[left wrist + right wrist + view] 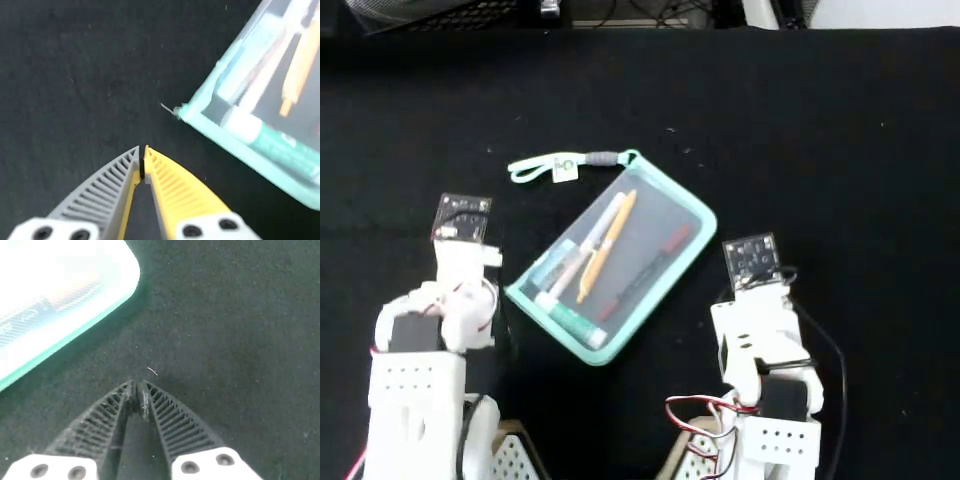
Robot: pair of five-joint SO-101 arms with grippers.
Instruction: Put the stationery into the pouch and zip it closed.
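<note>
Pouch point(708, 226): middle of the table point(840, 140), pens point(605, 245) inside, long axis near-left to far-right | left gripper point(141, 155): closed, empty, tips toward near-left corner | right gripper point(136, 392): closed, empty, beside far-right corner | zip state: cannot tell.

Black cloth table point(820, 120) across nearly the whole scene, evenly lit, flecked with pale lint. Beyond its far edge, dark mesh point(440, 12) at far left, cables point(650, 10) mid-way, white surface point(880, 12) at far right.
</note>
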